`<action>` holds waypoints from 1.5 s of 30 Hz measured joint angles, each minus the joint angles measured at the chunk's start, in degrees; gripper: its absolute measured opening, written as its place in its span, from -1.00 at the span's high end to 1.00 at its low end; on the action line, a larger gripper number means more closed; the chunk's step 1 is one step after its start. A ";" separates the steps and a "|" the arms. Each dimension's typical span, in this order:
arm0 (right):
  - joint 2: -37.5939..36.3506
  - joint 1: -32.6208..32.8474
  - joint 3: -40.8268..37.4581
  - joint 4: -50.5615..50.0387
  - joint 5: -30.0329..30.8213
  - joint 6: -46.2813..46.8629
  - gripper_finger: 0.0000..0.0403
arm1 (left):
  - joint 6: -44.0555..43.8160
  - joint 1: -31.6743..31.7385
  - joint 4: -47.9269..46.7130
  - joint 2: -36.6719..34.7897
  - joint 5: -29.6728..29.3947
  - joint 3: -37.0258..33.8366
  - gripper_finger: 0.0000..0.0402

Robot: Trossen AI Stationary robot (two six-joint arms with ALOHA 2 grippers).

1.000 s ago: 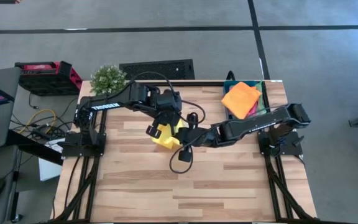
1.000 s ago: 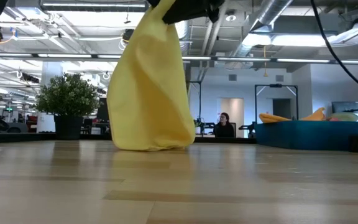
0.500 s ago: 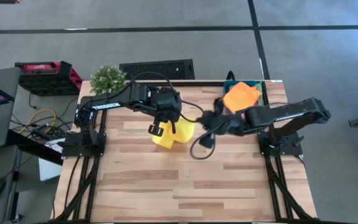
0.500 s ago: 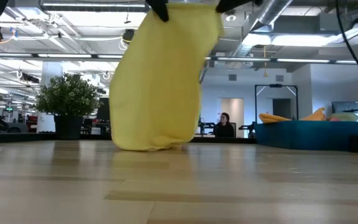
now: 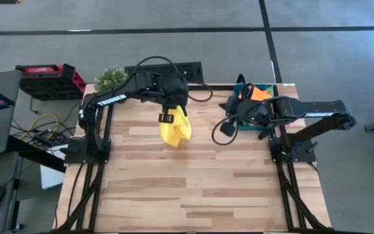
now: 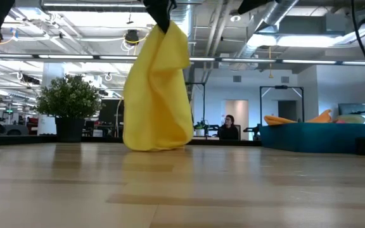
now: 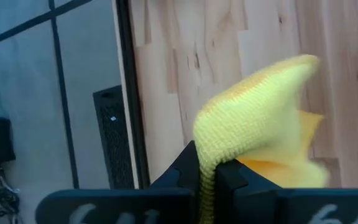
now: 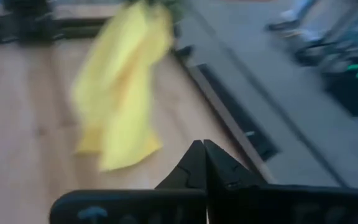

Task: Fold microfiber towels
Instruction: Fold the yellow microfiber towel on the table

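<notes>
We see the left gripper pinching the yellow towel; the right gripper, fingers pressed together, hangs beside the teal bin.

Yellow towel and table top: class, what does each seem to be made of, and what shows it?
Yellow towel: soft knitted-looking cloth, probably microfiber; its nubbly matte surface drapes limply from the left gripper. Table: pale wood strips, likely butcher block; visible grain and plank seams, with a faint sheen.

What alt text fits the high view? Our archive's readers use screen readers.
The left claw holds a yellow towel hanging over a wooden table. The right claw is shut and empty beside a teal bin holding an orange towel.
</notes>
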 joint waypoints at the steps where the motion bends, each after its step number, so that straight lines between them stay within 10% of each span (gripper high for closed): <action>1: 0.24 -0.18 -0.02 -0.29 -2.42 0.22 0.95 | 0.01 0.24 0.01 0.00 0.33 0.00 1.00; 24: 14.09 -6.46 -0.01 13.36 -25.28 -6.23 0.09 | 1.66 -2.14 2.69 -0.02 2.55 0.00 1.00; 45: 17.35 -7.92 -0.03 16.11 -31.62 -9.17 0.13 | 4.06 -3.23 4.87 -0.07 2.46 0.00 1.00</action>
